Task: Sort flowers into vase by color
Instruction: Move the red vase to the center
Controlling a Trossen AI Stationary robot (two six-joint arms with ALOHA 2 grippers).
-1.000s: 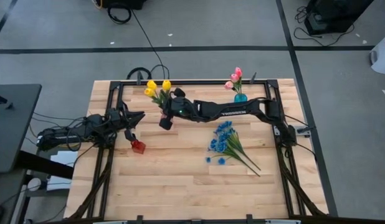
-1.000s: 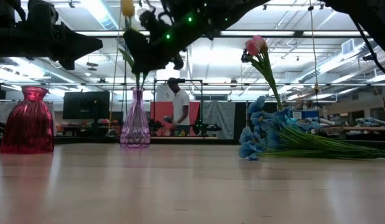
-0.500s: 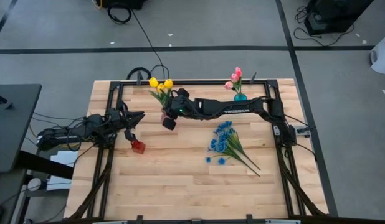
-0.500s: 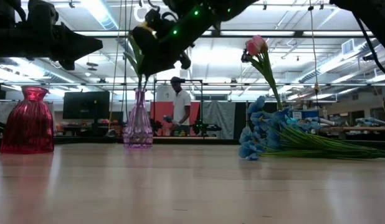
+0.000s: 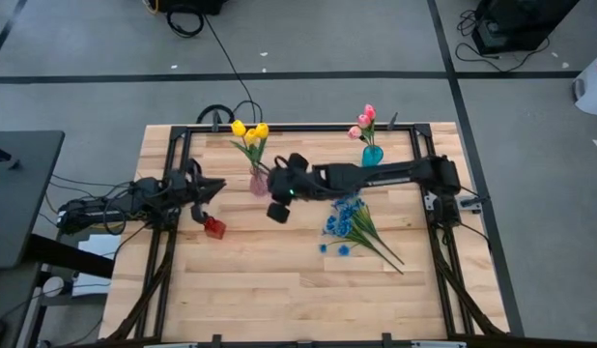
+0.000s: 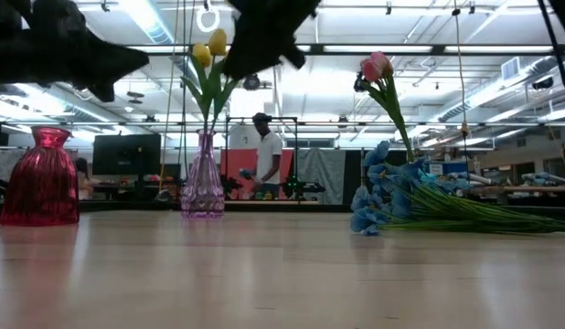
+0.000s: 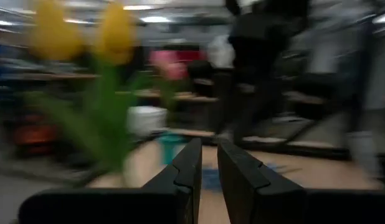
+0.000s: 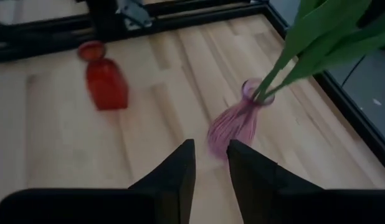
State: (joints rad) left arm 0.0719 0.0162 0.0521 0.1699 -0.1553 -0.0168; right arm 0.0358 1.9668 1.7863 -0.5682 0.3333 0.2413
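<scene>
Blue sprays [image 5: 349,224] lie loose on the wooden table [image 5: 279,290], nearest the front edge. Left of them hovers the right gripper [image 5: 277,212], fingers slightly apart and empty; swinging carelessly, it could topple the purple vase [image 5: 258,181] holding the yellow tulips [image 5: 248,130]. Left gripper [image 5: 200,209] waits slightly open by the red vase [image 5: 214,227].

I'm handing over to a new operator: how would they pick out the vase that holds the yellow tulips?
Look along the far edge of the wooden table, left of its middle. There stands a purple glass vase with three yellow tulips, just beside the right gripper. The red vase nearby is empty, and the teal vase holds pink tulips.
</scene>
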